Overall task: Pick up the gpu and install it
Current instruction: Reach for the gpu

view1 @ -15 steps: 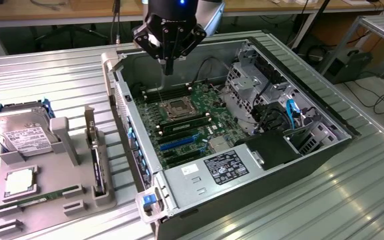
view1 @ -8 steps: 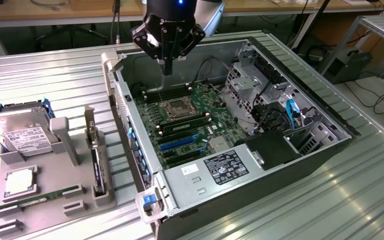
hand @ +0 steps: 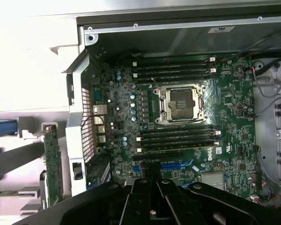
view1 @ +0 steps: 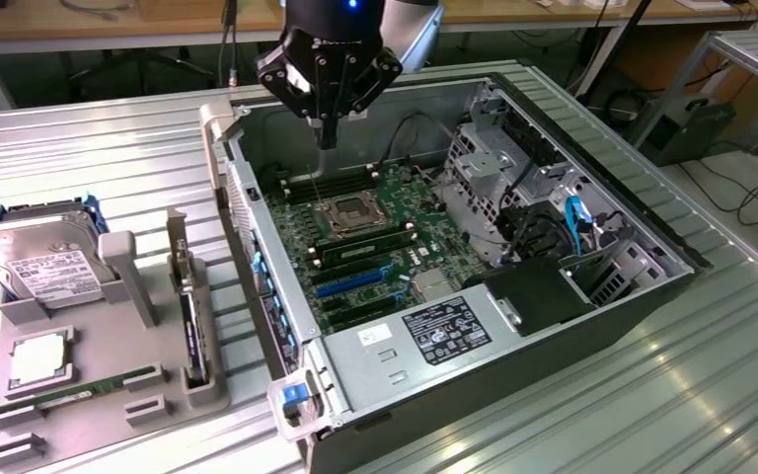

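Trouble could start with a careless descent: my gripper (view1: 328, 136) hangs empty, tips pressed together, over the board (view1: 366, 247) in the open case (view1: 590, 163), and could jab the bare socket (hand: 180, 104). The gpu (view1: 192, 321) stands on edge in the grey stand (view1: 90, 395) on the bench (view1: 103, 148), at seven o'clock from me in the exterior view; a skewed grab might tip it. The wrist view adds the blue slots (hand: 175, 166) beside my gripper (hand: 152, 180).

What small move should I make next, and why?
Probably carry the gripper toward the exterior view's left, over the gpu: it hangs shut and empty above the motherboard, while the card stands upright in the grey holder, untouched.
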Robot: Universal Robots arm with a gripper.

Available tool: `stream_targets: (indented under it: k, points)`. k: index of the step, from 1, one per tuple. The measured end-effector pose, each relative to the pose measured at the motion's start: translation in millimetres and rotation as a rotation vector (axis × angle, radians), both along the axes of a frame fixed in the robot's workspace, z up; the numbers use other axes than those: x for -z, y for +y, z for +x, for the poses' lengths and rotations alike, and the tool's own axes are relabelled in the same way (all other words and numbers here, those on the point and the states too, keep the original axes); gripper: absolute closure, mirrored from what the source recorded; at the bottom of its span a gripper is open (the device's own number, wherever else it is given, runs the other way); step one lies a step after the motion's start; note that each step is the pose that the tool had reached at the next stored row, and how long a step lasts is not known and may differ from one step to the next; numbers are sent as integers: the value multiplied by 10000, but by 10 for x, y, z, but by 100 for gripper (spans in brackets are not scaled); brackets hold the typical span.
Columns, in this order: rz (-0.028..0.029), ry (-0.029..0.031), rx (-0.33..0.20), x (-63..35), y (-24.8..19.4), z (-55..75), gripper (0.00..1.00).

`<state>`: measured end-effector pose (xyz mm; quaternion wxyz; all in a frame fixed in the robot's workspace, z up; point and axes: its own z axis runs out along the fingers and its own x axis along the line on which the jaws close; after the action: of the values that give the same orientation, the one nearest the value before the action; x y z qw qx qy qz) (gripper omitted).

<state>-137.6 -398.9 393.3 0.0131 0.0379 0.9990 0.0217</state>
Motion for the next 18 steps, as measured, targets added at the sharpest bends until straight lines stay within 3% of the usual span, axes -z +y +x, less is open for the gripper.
stream_targets:
  k: [18]
  points:
    - [0, 0, -1, 0, 0, -48, 89]
